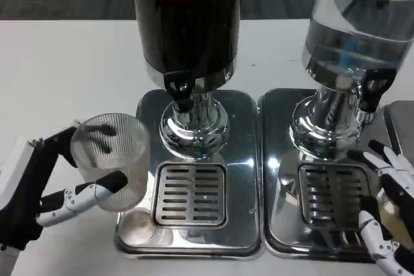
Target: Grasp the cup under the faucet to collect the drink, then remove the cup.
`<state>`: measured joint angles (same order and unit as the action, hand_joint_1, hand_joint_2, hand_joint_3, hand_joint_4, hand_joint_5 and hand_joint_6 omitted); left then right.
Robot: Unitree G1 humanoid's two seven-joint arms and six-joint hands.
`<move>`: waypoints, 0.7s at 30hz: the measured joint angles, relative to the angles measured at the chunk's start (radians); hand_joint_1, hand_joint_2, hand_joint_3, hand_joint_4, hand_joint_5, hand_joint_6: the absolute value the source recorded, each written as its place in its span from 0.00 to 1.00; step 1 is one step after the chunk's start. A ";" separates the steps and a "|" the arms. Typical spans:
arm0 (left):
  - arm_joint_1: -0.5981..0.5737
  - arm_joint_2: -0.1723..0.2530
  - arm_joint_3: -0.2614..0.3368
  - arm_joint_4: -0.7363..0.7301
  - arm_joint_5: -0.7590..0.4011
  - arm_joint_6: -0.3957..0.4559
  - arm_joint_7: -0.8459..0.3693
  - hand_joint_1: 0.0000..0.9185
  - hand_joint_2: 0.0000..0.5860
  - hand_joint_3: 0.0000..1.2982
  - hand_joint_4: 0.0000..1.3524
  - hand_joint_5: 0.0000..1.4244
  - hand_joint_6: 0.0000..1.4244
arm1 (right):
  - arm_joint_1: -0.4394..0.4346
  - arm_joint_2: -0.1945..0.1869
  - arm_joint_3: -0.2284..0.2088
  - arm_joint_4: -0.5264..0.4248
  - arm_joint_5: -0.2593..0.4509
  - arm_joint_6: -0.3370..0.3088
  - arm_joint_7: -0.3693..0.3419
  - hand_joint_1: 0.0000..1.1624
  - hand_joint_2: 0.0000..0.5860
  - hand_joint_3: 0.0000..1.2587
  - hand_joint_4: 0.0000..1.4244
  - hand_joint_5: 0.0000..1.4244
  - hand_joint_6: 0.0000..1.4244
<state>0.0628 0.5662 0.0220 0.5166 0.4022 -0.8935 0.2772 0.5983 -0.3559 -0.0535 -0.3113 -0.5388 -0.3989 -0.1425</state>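
Gripping cup (pixel 111 159) between left hand (pixel 39 185) fingers (pixel 90 193), beside drip tray (pixel 149 114); right hand (pixel 388 218) fingers spread, empty.

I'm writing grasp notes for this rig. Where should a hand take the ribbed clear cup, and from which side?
Around the mid-wall, from the cup's left, as the left hand holds it now: thumb and fingers on opposite sides. The wall is round and upright, the mouth stays open for filling, and the dark dispenser crowds the right side.

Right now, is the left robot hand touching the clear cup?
Touching. In the head view the left robot hand holds the clear cup: dark fingertips press its far wall through the plastic, and another finger lies across its near side.
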 measured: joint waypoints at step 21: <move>-0.110 -0.042 -0.053 0.089 0.042 0.006 -0.048 0.20 0.23 0.40 0.44 0.56 0.55 | 0.000 0.033 0.009 -0.020 0.001 0.001 0.002 0.31 1.00 0.15 0.03 0.02 0.11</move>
<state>-0.0474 0.5247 -0.0311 0.6054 0.4447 -0.8871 0.2291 0.5983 -0.3231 -0.0446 -0.3311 -0.5375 -0.3982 -0.1409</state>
